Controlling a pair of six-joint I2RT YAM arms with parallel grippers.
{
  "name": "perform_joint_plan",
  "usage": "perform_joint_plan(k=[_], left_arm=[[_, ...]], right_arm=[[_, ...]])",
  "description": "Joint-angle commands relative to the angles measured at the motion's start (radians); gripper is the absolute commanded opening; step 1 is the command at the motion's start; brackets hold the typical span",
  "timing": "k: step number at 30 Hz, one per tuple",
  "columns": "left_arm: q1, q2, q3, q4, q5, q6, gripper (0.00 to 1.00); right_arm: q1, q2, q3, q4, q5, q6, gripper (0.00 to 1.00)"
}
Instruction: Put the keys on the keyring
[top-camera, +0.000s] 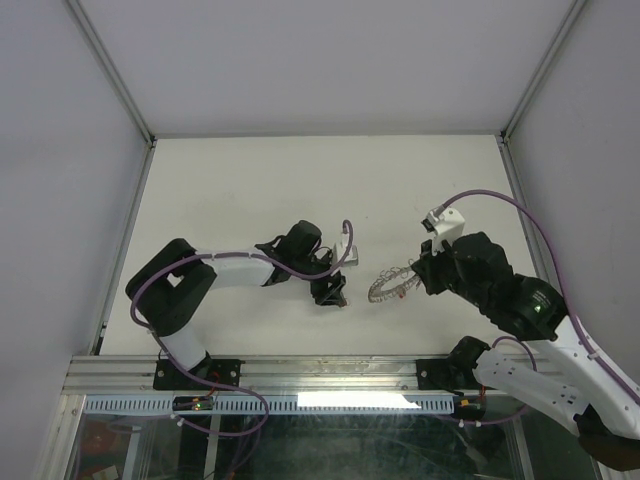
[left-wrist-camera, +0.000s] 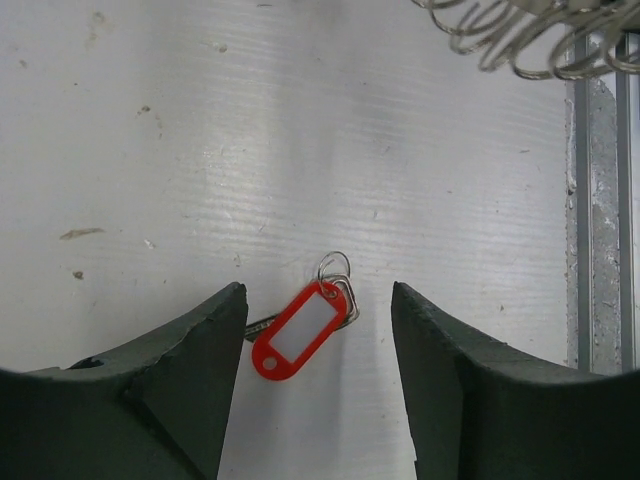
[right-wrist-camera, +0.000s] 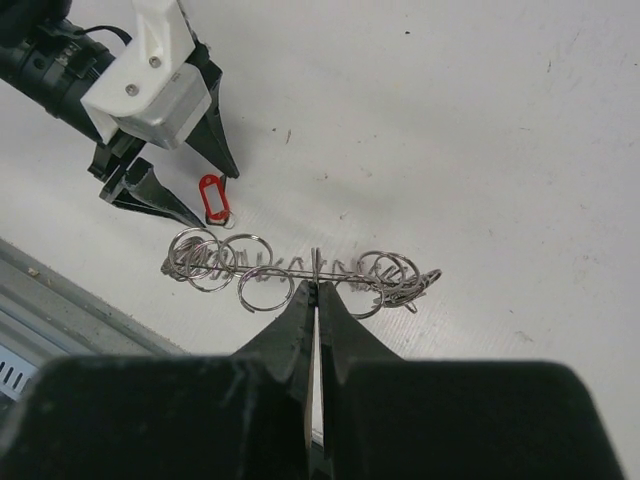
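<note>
Right gripper (right-wrist-camera: 315, 295), at the bottom centre of its wrist view, has its jaws pinched together on the thin wire of the keyring (right-wrist-camera: 262, 270). Farther off, at upper left, the left gripper (left-wrist-camera: 318, 305) stands part open and grips nothing. It straddles the keys (left-wrist-camera: 298, 332), whose red tag lies flat on the table (left-wrist-camera: 200, 150).

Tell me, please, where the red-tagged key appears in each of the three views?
Top external: not discernible; too small, somewhere at the left claw.
Left wrist: the red-tagged key is at lower centre, lying on the table inside the open claw.
Right wrist: upper left, inside that same claw.
Shared landmark: the keyring, centre-right from above, top right in the left wrist view, centre in the right wrist view.
</note>
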Motion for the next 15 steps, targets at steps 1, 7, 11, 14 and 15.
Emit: perform_joint_plan(k=[1, 7, 11, 14, 15], left_arm=[[0.005, 0.040, 0.069, 0.048, 0.106, 0.053, 0.58], [0.006, 0.057, 0.112, 0.036, 0.108, -0.013, 0.49], [0.006, 0.010, 0.022, 0.178, 0.082, -0.060, 0.54], [0.006, 0.026, 0.032, 0.117, 0.104, -0.014, 0.54], [0.006, 0.038, 0.040, 0.099, 0.113, -0.008, 0.53]], right_arm=[[0.000, -0.016, 0.055, 0.044, -0.004, 0.025, 0.00], [0.001, -0.018, 0.057, 0.037, -0.004, 0.034, 0.00], [0.001, -0.015, 0.062, 0.035, -0.010, 0.038, 0.00], [0.000, -0.014, 0.062, 0.036, -0.014, 0.042, 0.00], [0.001, -0.015, 0.064, 0.036, -0.014, 0.042, 0.00]])
